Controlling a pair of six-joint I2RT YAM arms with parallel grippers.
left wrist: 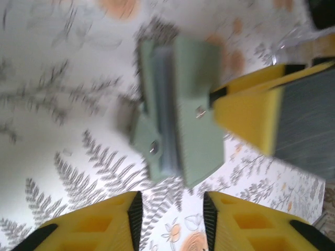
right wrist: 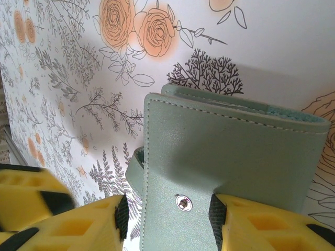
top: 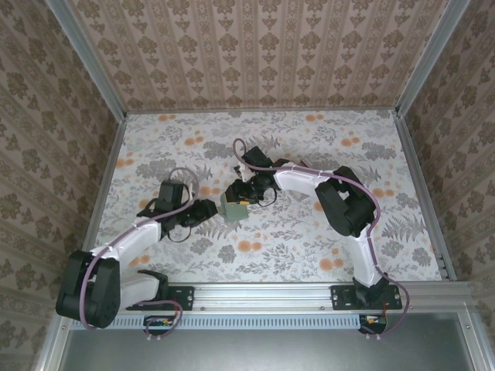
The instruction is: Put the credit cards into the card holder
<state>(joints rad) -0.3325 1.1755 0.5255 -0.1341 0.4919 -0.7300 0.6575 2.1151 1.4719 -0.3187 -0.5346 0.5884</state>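
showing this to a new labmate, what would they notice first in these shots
The sage-green card holder draws the eye first, its snap near the parted yellow fingers of the right gripper, around the table's middle. The left gripper faces it with jaws apart and nothing between them. The floral table cover and patterned walls stand out too.

No text, label, brand, number or sign can be read in any view. The card holder (right wrist: 220,157) is marked only by stitching and a plain metal snap stud (right wrist: 182,203). The table cover (top: 309,139) is printed with flowers and ferns, without lettering.
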